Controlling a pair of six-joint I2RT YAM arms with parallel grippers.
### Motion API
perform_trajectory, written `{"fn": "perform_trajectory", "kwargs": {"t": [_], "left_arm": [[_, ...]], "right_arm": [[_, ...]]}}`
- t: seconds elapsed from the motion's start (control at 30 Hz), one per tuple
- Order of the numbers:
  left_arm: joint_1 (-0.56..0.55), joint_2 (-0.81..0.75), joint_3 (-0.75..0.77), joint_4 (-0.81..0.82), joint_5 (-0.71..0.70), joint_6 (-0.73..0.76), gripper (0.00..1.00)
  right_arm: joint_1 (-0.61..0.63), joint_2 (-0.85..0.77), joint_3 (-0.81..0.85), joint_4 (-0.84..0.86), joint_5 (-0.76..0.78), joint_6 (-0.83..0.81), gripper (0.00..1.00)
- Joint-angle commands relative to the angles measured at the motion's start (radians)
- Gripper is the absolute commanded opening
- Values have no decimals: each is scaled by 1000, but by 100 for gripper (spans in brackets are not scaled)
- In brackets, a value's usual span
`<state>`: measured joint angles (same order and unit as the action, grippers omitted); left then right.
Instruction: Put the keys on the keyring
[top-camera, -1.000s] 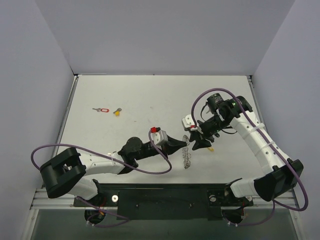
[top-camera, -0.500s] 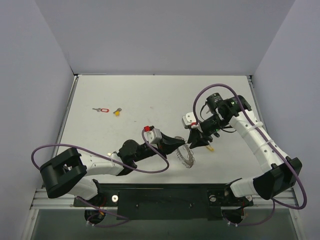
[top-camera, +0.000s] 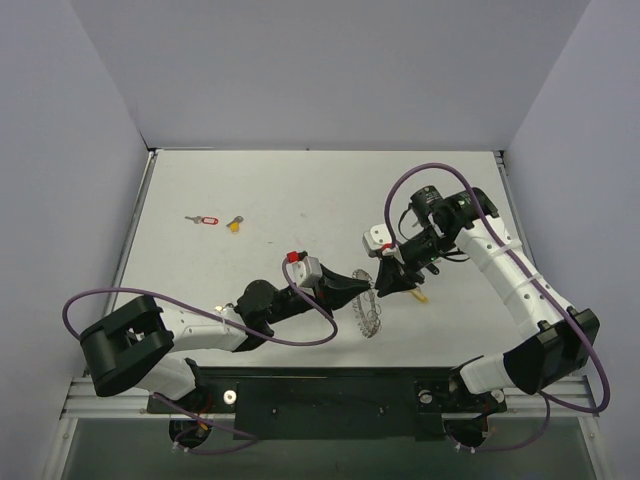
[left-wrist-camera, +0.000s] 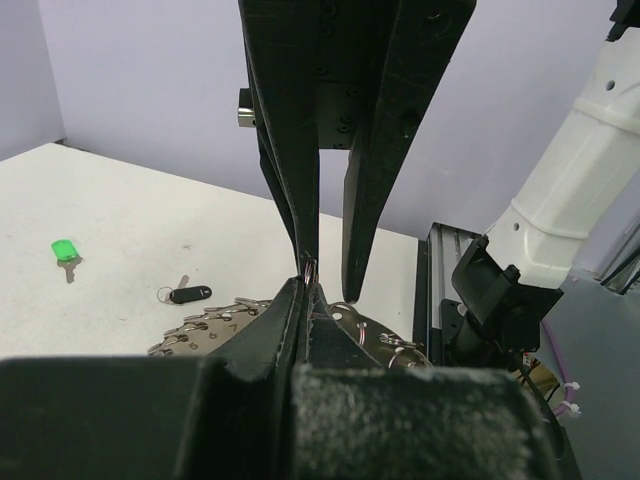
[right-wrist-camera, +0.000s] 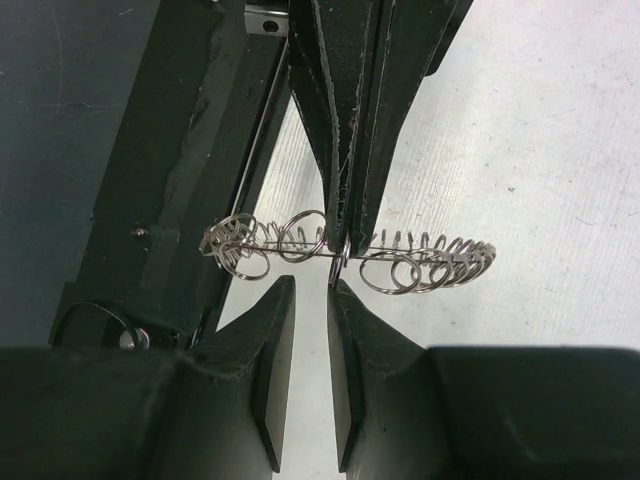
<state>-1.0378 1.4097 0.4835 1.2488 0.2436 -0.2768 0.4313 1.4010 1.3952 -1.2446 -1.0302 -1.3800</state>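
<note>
At the far left of the table (top-camera: 300, 190), a red-tagged key (top-camera: 206, 220) and a yellow-headed key (top-camera: 235, 224) are seen lying loose. They lie just beside each other and well apart from the keyring (top-camera: 372, 314), which is held near the middle of the table. The ring is pinched on its wire by the left gripper (left-wrist-camera: 306, 284), whose jaws are shut tight on it. In the right wrist view the ring is shown edge-on, as a coiled line running left to right across those closed tips. Just to the right, the right gripper (right-wrist-camera: 311, 288) is set close against the same spot on the ring. Its jaws are drawn narrow with a slim gap between them, and nothing is seen gripped in that gap. Beside it an orange-yellow key (top-camera: 421, 296) lies on the table. In the left wrist view a green key (left-wrist-camera: 64, 249) and a black-tagged key (left-wrist-camera: 188, 294) are also seen on the table, apart from the ring. The task is judged to be at an early stage: five keys are counted loose and none can be confirmed as threaded. Whether the silvery pieces at the ring's edge are keys or only coils cannot be told. In the top view the point of contact is covered by the fingers, the black-tagged key is only partly seen, and the green key is not found there.
</note>
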Motion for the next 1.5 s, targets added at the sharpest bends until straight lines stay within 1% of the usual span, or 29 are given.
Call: {"fn": "perform_trajectory", "kwargs": {"t": [0.0,0.47,0.77,0.97,1.07,1.17,1.23,1.27,1.47], "left_arm": [[4,5,21,129,17,-15,0],[4,26,33,130,56,-41,0],[4,29,44,115,85,-42,0],[4,35,44,115,76,-41,0],[4,31,40,118,48,-36,0],[4,25,33,121,36,-29,0],[4,20,27,121,22,-25,0],[4,17,24,123,13,-22,0],[4,21,21,120,10,-22,0]], "right_arm": [[3,16,34,-69,-93,-36,16],[1,30,50,-67,-85,-33,17],[-2,50,70,-55,-45,-7,24],[3,56,73,-53,-48,7,24],[12,53,67,-50,-36,12,19],[18,50,57,-44,-25,21,9],[21,47,53,-42,-22,21,5],[23,47,54,-44,-27,21,0],[44,44,57,-46,-27,35,0]]}}
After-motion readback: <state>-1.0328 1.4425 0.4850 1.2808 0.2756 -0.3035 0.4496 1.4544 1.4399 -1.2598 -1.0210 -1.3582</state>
